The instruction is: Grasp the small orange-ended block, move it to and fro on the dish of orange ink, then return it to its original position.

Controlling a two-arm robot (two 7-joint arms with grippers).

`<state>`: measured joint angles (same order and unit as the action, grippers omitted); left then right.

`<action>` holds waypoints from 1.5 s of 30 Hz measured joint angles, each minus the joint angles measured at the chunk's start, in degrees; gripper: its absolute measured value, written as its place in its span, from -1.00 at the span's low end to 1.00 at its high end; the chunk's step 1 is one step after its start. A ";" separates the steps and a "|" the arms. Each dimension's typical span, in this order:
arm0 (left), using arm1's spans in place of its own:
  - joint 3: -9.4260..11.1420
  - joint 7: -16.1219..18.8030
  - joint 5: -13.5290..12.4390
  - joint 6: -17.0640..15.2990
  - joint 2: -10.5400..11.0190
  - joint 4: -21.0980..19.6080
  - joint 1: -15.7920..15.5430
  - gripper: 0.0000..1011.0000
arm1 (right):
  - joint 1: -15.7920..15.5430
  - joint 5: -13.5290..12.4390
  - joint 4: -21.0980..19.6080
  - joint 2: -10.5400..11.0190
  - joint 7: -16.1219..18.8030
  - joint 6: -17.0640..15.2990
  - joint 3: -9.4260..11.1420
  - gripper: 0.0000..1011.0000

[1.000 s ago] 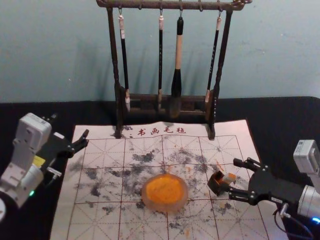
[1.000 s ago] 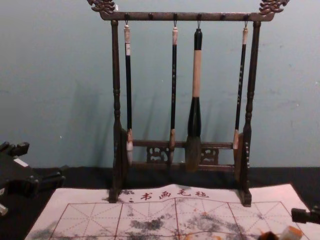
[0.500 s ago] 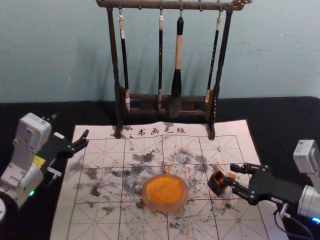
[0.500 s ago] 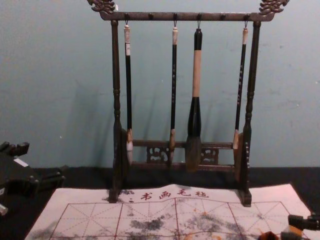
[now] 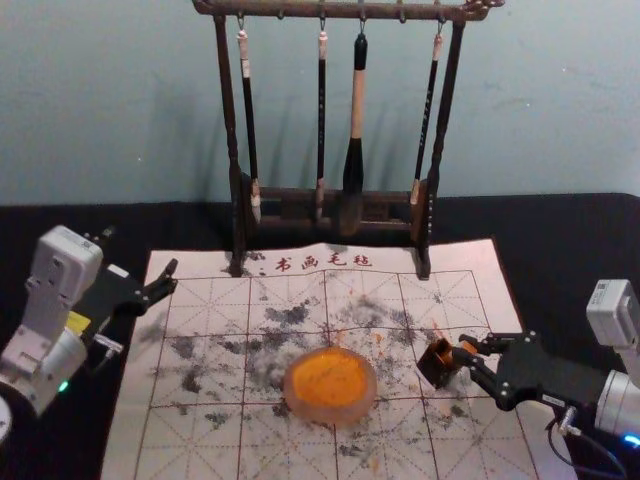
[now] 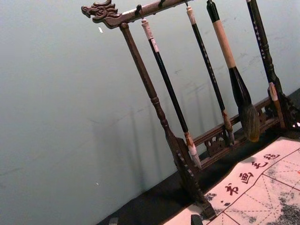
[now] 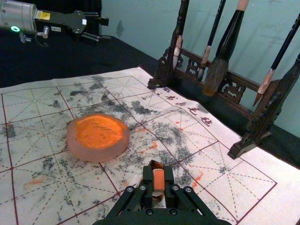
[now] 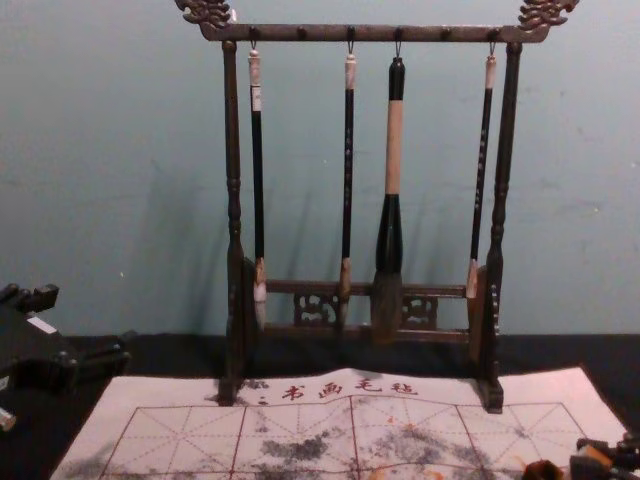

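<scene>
Right wrist view: small orange-ended block (image 7: 158,180), straight-edged, pale along its body, clamped between the closed fingers of the black metal right gripper (image 5: 465,348), on the right part of the mat. Just beside the fingertips, a dark brown, square-mouthed box (image 5: 432,374), orange-stained inside; whether block and box touch cannot be told. Round, frosted, thick-rimmed dish (image 7: 77,145) of orange ink, rough-surfaced, well apart from the block. White mat (image 5: 200,450), red-gridded, blotched grey and orange.

Changed since the first head view: right fingers, formerly wide apart, now brought together on the block; box slightly turned.

Surroundings: carved dark wooden rack (image 8: 375,33) at the mat's far edge, hung with three slim brushes (image 8: 257,180) and one thick brush (image 8: 395,150). Box stands between block and dish. Left gripper (image 5: 142,255) parked by the mat's left edge, fingers spread.
</scene>
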<state>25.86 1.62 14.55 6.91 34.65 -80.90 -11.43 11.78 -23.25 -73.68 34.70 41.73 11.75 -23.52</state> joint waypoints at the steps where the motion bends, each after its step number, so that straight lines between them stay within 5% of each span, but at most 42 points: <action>1: 0.00 0.00 0.00 0.00 0.00 0.00 0.00 0.98 | 0.00 0.00 0.00 0.00 0.00 0.00 0.00 -0.78; 45: 0.00 0.00 0.00 0.00 0.00 0.00 0.00 0.98 | -0.36 -1.38 -1.13 0.69 1.29 0.61 -0.24 -0.78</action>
<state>25.86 1.62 14.55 6.91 34.65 -80.90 -11.43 11.43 -24.63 -74.80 35.39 43.02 12.36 -23.76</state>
